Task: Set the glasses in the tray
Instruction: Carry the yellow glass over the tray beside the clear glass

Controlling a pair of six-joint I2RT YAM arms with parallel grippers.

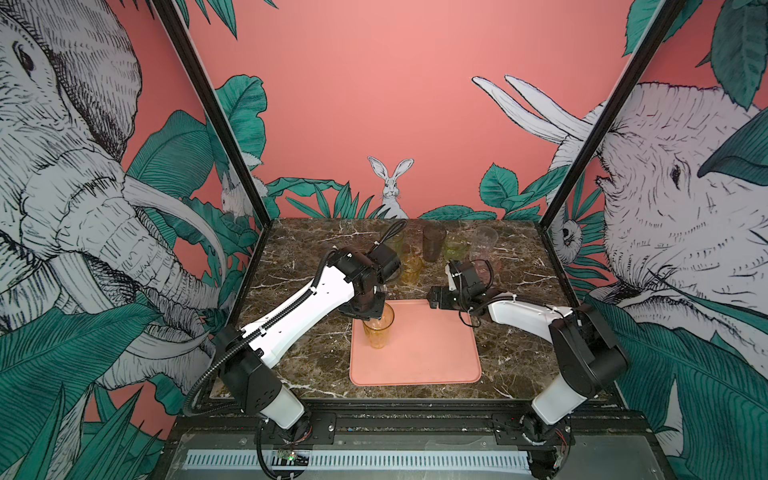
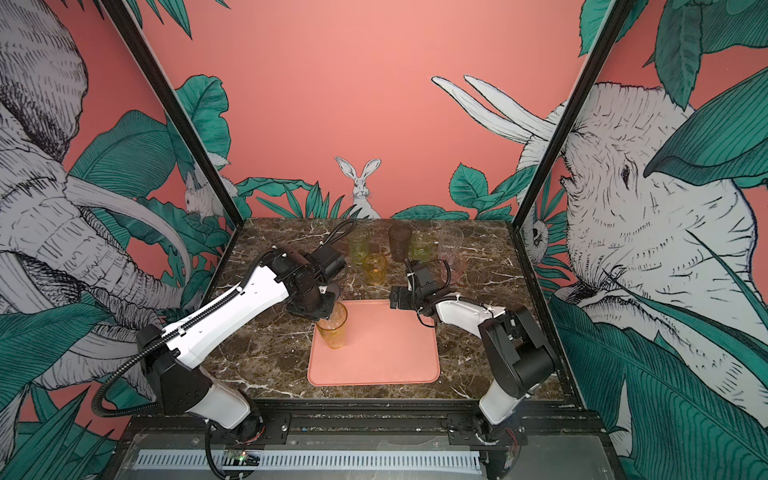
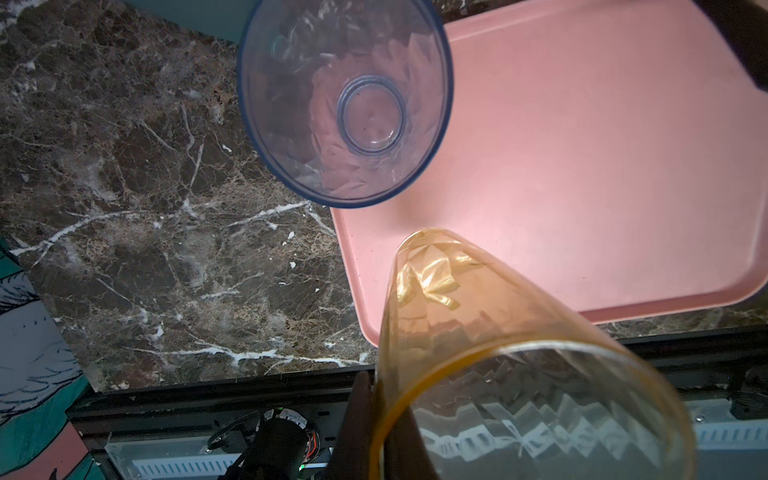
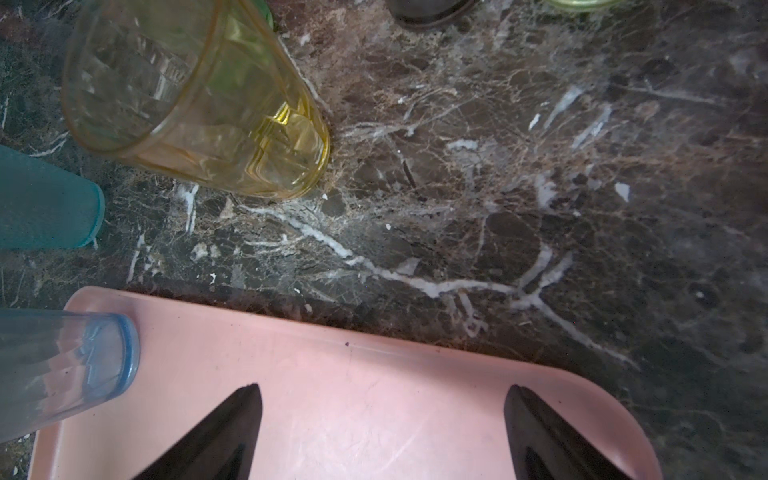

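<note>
1. Plainly, the left gripper [image 3: 380, 395] is pinched shut on the rim of a tall amber glass [image 1: 379, 332], with one finger outside the wall and one inside.
2. That glass hangs upright over the tray [image 1: 436, 357], just inside its left edge and toward the far-left corner. Whether its base touches the tray floor cannot be told.
3. Closer to that corner, a clear bluish glass [image 3: 345, 104] stands on the tray with its base hard by the raised rim. A strip of bare tray separates the two glasses.
4. The right gripper [image 4: 383, 388] hovers over the middle of the tray's far edge, jaws spread wide with nothing between them.
5. For open room, the tray's middle, right side and whole near half are bare in both top views.
6. Past the far edge lies a band of bare marble table [image 1: 511, 353], and beyond it stand the other glasses. A short yellow-amber glass [image 4: 199, 104] is nearest the tray, with a frosted teal glass [image 4: 45, 203] beside it. At the back are a smoky glass [image 1: 434, 243], a short green glass [image 1: 455, 247] and a tall clear glass [image 1: 484, 239].
7. The tray's near edge sits close to the table's front lip, where a black rail [image 1: 415, 405] runs.
</note>
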